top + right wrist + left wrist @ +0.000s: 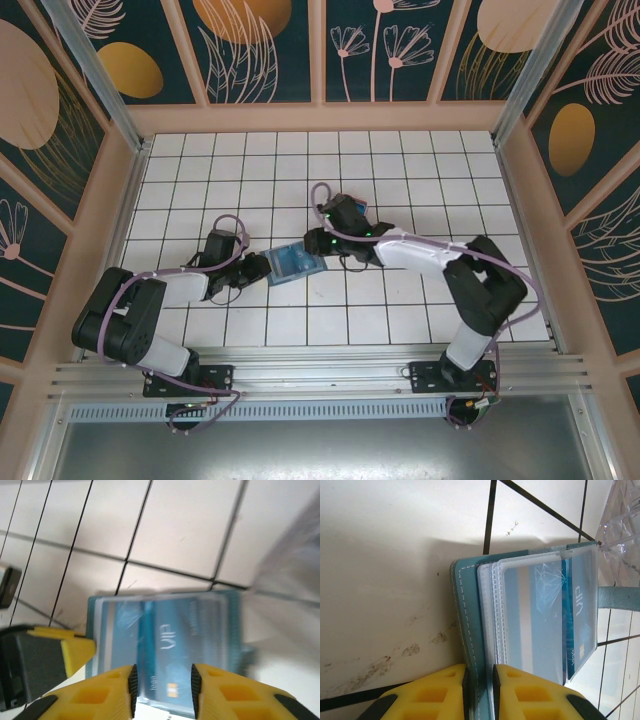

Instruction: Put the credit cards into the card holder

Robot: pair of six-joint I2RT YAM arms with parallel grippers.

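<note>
Card holder (296, 263) lies open at worktop (420, 170) centre. Left end effector (479, 677), at its 9 o'clock, pinches the teal cover edge. Right end effector (162, 682), at 3 o'clock, stands spread over a blue credit card (190, 640) lying within the holder.

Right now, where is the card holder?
The card holder lies open mid-table in the top view, its edge pinched by the left hand, the right hand over it and the clear tray just beyond.

I read "VIP" on the blue credit card (172, 645) sleeved in the card holder (462, 630); its smaller print is illegible.
</note>
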